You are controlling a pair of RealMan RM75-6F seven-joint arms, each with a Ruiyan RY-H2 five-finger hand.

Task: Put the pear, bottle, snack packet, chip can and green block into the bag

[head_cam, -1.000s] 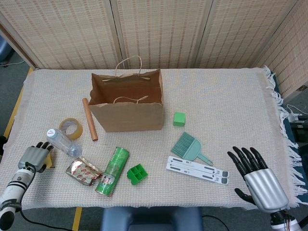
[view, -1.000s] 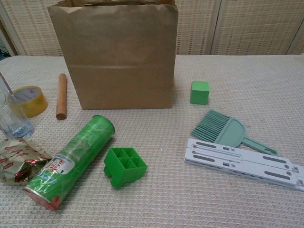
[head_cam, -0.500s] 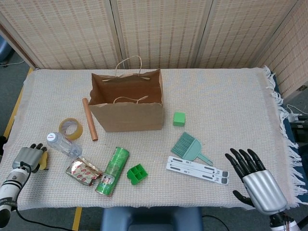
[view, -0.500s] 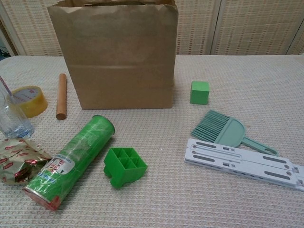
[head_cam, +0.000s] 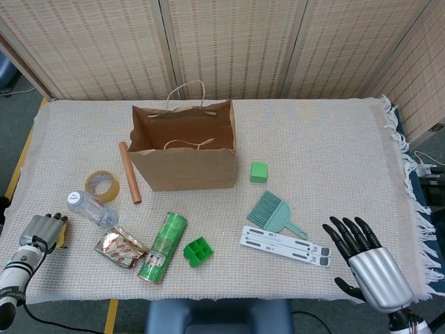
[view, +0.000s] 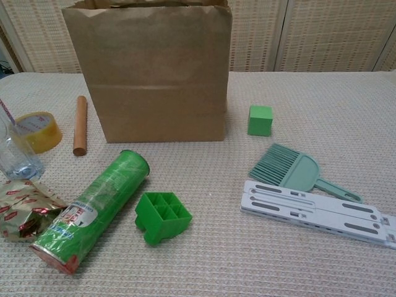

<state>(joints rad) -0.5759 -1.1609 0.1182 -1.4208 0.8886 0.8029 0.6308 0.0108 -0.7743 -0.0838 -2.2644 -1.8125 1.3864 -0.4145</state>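
The paper bag (head_cam: 182, 154) stands upright and open just left of centre on the worktop (head_cam: 327, 139). No pear can be made out. The left hand (head_cam: 42, 229) sits at the lower left edge of the head view with its fingers curled in and nothing plainly held; what the small yellowish patch beside it is cannot be told. The right hand (head_cam: 365, 261) hovers at the lower right, fingers spread wide and empty. The bottle (head_cam: 90, 208) lies on its side just up and right of the left hand, its long axis running from the cap at upper left down toward the snack packet (head_cam: 121, 248), which touches the chip can (head_cam: 163, 247); the can's long axis points roughly toward the bag. The green block (head_cam: 259, 172) stands just right of the bag, well apart from both hands, though nearer the right one. The left hand is plainly nearer the bottle, but the yellowish thing it is closing on seems the likely next pick.
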